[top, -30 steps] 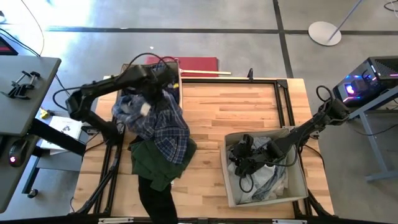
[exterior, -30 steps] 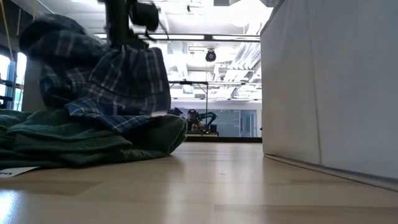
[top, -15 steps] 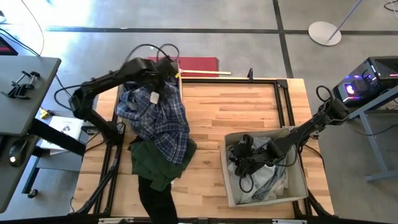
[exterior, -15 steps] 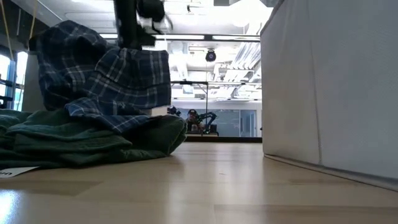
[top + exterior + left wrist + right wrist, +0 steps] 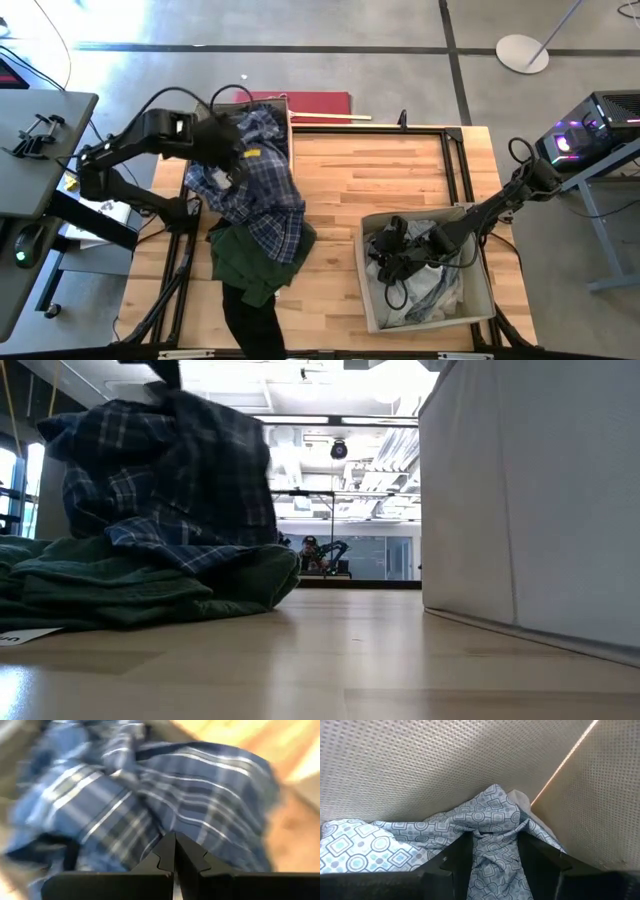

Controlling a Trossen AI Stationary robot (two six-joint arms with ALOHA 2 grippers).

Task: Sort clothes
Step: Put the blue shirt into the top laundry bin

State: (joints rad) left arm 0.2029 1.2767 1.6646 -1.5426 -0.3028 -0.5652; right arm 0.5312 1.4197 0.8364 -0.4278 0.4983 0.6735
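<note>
On my overhead feed the left gripper [image 5: 228, 150] is over the table's far left corner, its fingers pressed together on a fold of the plaid shirt [image 5: 255, 185]. My left wrist feed confirms it: the 2 dark fingertips [image 5: 167, 852] meet with no gap, and blue-and-white plaid cloth [image 5: 165, 795] bunches right at the tips and fills the view beyond them. The shirt is lifted at its far end and drapes down toward the near edge, where its lower part lies on a dark green garment [image 5: 250, 262]. A black garment [image 5: 250, 320] runs from under the green one to the table's near edge. From table height I see the plaid [image 5: 160, 470] heaped on the green cloth [image 5: 140, 585], which rests on the wooden table [image 5: 330, 660].

The right gripper [image 5: 395, 255] is down inside the beige box [image 5: 480, 300] on the right side of the table. On the right wrist feed its fingers [image 5: 457, 855] stand apart, with a pale patterned cloth [image 5: 420, 845] gathered between them against the box's inner wall [image 5: 420, 765]; I can't tell whether they are pressing on it. From above, pale clothes [image 5: 435, 295] lie in the box beside the gripper.

In the low feed the box's wall [image 5: 530, 500] fills the right side.
</note>
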